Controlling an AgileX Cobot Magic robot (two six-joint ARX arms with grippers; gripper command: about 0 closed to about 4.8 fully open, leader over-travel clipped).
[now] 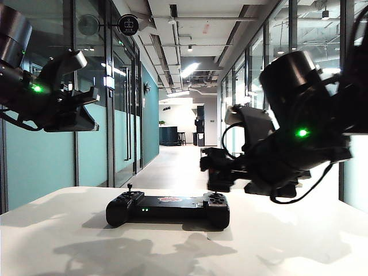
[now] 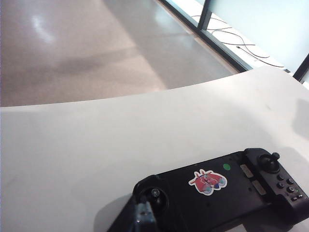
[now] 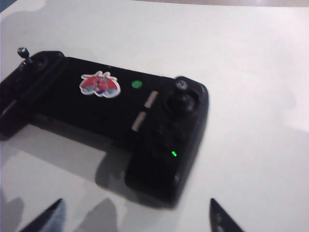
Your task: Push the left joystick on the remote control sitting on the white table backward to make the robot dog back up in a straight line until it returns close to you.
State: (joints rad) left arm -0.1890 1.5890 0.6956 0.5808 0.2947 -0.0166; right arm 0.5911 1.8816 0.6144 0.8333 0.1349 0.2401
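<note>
Remote control point(image 1: 168, 208) lies flat near the middle of the white surface point(image 1: 57, 230), long axis across the exterior view, with two small green lights on the side facing that camera. Left joystick point(image 1: 129, 187) stands up from its end at about 9 o'clock of the body, a thin stick with a round knob. No robot dog can be seen in any view; the corridor beyond looks empty of it.

Right claw point(image 3: 135, 217) hangs just above the controller's 3 o'clock end with its two tips spread wide apart and nothing between them. Left claw point(image 1: 86, 100) is raised well above the surface toward 10 o'clock of the controller; only a sliver of it shows in its own wrist view, but it is closed.

To do the push well, I judge a claw should come down with one fingertip just past the knob, then draw it straight back toward the near edge without sideways drift, so the dog reverses in line. Steadying the far end would likely stop the body sliding.

A red-and-white sticker point(image 3: 100, 85) sits on the flat panel beside a green dot point(image 3: 137, 84); no lettering is readable.
</note>
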